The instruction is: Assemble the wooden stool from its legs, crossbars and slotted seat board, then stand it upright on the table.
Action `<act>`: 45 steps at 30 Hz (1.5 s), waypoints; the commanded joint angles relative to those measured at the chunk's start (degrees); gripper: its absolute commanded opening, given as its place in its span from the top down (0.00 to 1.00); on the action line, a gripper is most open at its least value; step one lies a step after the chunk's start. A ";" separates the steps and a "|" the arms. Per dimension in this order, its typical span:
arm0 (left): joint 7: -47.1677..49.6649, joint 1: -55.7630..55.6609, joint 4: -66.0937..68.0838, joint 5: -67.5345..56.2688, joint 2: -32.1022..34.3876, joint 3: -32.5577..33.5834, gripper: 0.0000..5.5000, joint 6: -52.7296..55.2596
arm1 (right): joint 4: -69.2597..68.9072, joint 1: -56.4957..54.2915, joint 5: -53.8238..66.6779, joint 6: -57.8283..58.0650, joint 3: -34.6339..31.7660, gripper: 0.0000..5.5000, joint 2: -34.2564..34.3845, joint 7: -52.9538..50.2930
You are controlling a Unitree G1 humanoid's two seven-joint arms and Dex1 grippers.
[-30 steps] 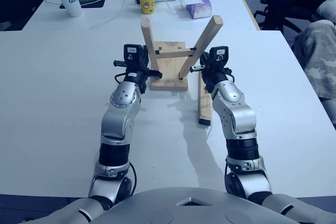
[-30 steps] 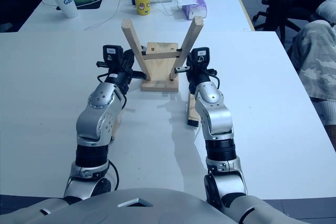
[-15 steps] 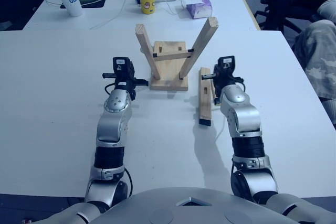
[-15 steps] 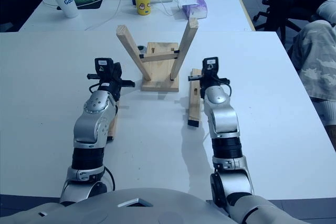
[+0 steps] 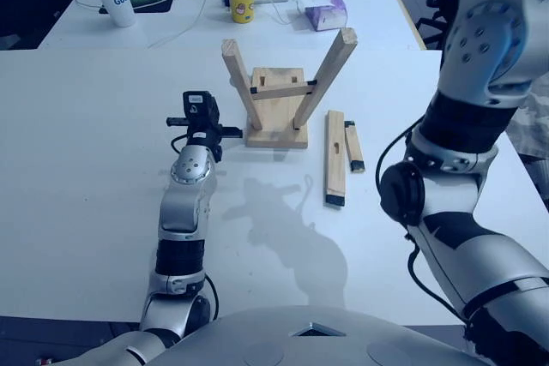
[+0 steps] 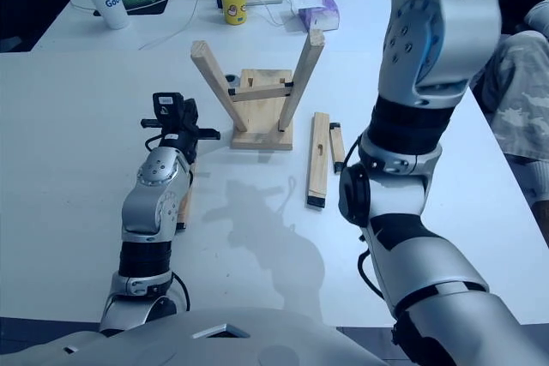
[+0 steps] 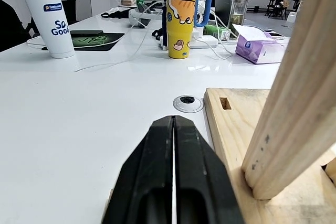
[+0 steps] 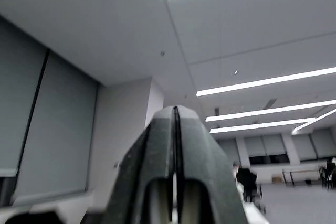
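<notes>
Wooden stool [image 5: 276,100] | upturned | just beside left end effector [image 7: 173,121]

Left arm [image 5: 184,212] and right arm [image 5: 467,100] are wearing silver rounded shells with black joint rings, black cables looping alongside. Right shell is showing a ring of small holes. Left gripper [image 7: 173,127] and right gripper [image 8: 175,121] are showing matte-black tapered fingers.

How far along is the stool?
Done: two legs and a crossbar stand in the seat board, which lies upside down. In hand: nothing; the left gripper is shut beside the board, the right gripper shut and raised. Left: fitting the two loose legs and short crossbar on the table, then turning it upright.
</notes>
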 commanded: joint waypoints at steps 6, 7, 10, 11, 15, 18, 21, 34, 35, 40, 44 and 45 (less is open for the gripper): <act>0.30 -2.32 -0.28 -0.08 -0.65 0.22 1.00 -0.06 | 2.92 26.80 3.81 30.12 7.96 1.00 6.23 0.26; 0.27 -2.37 -0.25 -0.10 -0.67 0.19 1.00 -0.09 | 2.35 26.29 3.84 29.31 7.80 1.00 6.28 0.55; 0.25 -2.43 0.07 -0.12 -0.79 0.24 1.00 -0.30 | 2.57 22.95 3.76 24.96 6.75 1.00 6.25 1.32; 0.22 -2.43 0.13 -0.14 -0.84 0.22 1.00 -0.34 | 2.84 21.56 3.37 22.54 6.31 1.00 5.95 1.60; 0.18 -2.43 0.26 -0.18 -0.95 0.19 1.00 -0.46 | 3.47 17.54 3.06 16.06 4.13 1.00 4.68 2.22; 0.07 -2.39 0.50 -0.30 -0.96 0.37 1.00 -0.65 | 2.84 15.19 1.68 10.28 2.74 1.00 2.92 1.84; 0.11 -2.07 0.92 -0.25 -0.97 0.52 1.00 -1.09 | 3.03 15.05 -1.88 4.38 0.35 1.00 2.02 -2.85; -3.98 -34.36 -5.56 -13.42 6.87 12.76 1.00 -1.90 | 0.53 23.96 -7.62 1.20 4.50 1.00 2.48 -4.00; -4.31 -36.63 -5.02 -15.02 6.72 13.07 1.00 -1.07 | 0.26 24.34 -7.55 1.31 4.77 1.00 2.56 -3.97; -4.28 -35.85 3.64 -17.83 4.88 11.31 1.00 6.09 | -0.60 25.25 -7.76 1.32 5.37 1.00 2.70 -3.87; -6.99 -26.32 17.82 -13.88 3.96 5.12 1.00 5.83 | -1.16 25.56 -7.66 1.73 5.40 1.00 2.93 -3.93; -7.58 -24.84 20.89 -12.88 4.22 4.22 1.00 4.70 | -1.44 25.67 -7.59 1.93 5.48 1.00 3.02 -3.81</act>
